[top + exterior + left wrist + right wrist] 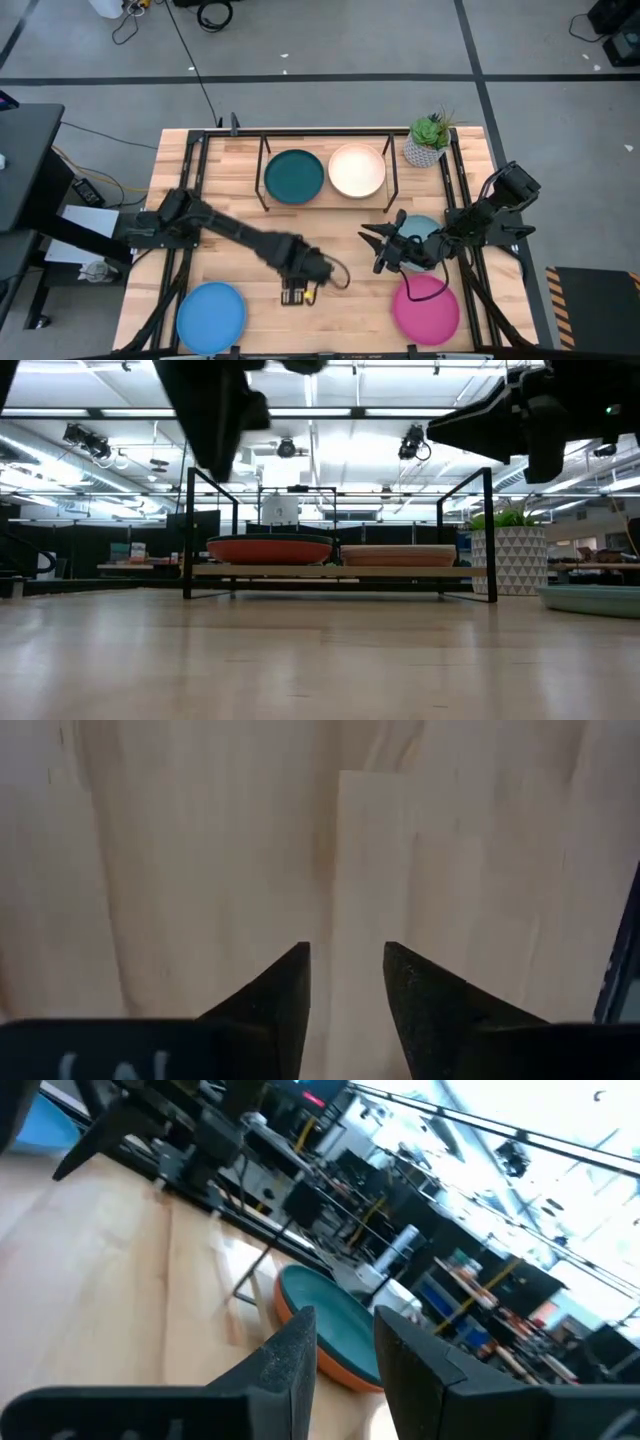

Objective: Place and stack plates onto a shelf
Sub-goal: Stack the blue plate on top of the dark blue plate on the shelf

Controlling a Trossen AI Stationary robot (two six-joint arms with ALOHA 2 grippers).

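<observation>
The shelf [262, 170] stands at the table's far side. On its board a dark teal plate [294, 176] lies on an orange plate [268, 551], with a cream plate [357, 170] on a peach one [398, 559] beside it. A pale teal plate [420, 231], a magenta plate [427, 308] and a bright blue plate [211, 316] rest flat on the table. My left gripper [293, 296] points down over bare wood near the table's middle, open by a narrow gap and empty [345, 952]. My right gripper [372, 250] hovers beside the pale teal plate, facing the shelf, open and empty [345, 1312].
A small white pot with a green plant [428, 142] stands at the shelf's right end. Black rails [190, 200] run along the table's left and right sides. Bare wood lies between the shelf and the near plates.
</observation>
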